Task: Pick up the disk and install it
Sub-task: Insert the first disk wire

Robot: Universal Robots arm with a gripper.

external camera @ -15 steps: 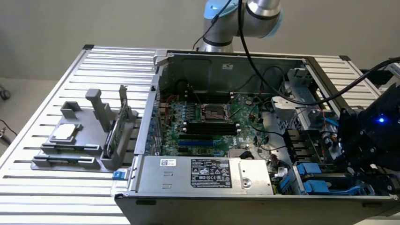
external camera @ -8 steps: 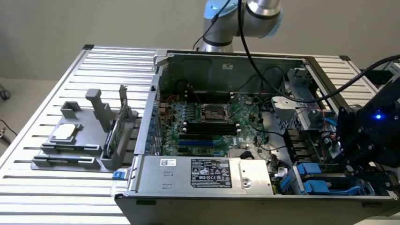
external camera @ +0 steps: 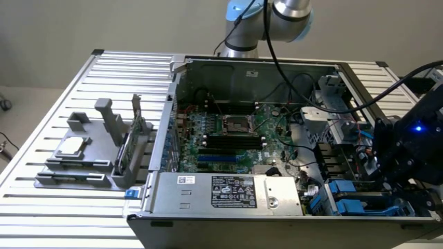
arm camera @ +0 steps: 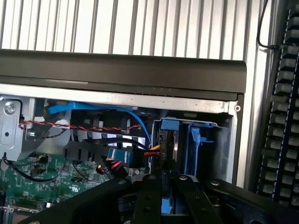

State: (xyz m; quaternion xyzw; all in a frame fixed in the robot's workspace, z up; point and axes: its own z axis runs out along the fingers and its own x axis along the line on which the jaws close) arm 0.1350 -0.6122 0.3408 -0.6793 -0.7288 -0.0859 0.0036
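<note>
My gripper [external camera: 400, 194] hangs over the drive bay in the corner of the open computer case [external camera: 229, 207] at the exterior view's right. In the wrist view its two black fingers [arm camera: 149, 200] stand close together, shut on a narrow blue-edged piece that I take for the disk [arm camera: 166, 205] held edge-on in its blue bracket. Most of the disk is hidden by the fingers. Straight beyond the fingertips lies the bay [arm camera: 224, 140] with blue plastic holders [arm camera: 194, 144] in it. The exterior view also shows blue holders [external camera: 346, 199] in that bay beside the gripper.
Red, black and blue cables [arm camera: 117, 135] run close beside the bay. The motherboard [external camera: 229, 135] fills the case's middle, the power supply [external camera: 229, 192] its front. A grey fixture [external camera: 90, 155] with a small silver chip and an upright card stands at the exterior view's left.
</note>
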